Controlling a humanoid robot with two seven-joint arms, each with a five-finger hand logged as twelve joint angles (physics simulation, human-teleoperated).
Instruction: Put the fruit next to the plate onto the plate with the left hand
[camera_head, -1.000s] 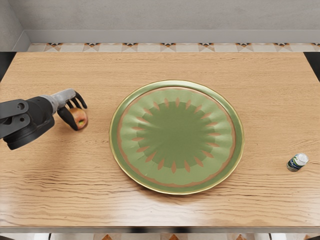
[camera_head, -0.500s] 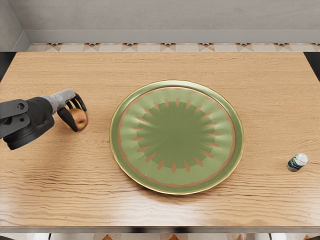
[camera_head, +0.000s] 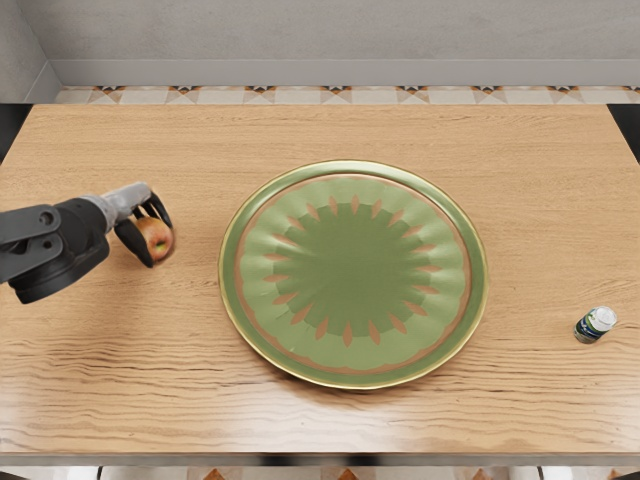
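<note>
We have left hand (camera_head: 140, 222) clamped on apple (camera_head: 159, 238), just left of green plate (camera_head: 400, 330), low over surface (camera_head: 320, 130). Grasp looks done; lift, carry, release onto plate remaining.

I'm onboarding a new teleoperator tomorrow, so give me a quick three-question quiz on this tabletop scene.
1. True or false: the fruit already lies on the plate.
2. What grips the fruit? A, the left hand; B, the right hand; C, nothing.
3. Fill in: the small bottle stands to the plate's ____ side.

Key: 1 false, it is beside the plate. 2 A, with fingers curled around it. 3 right.
</note>
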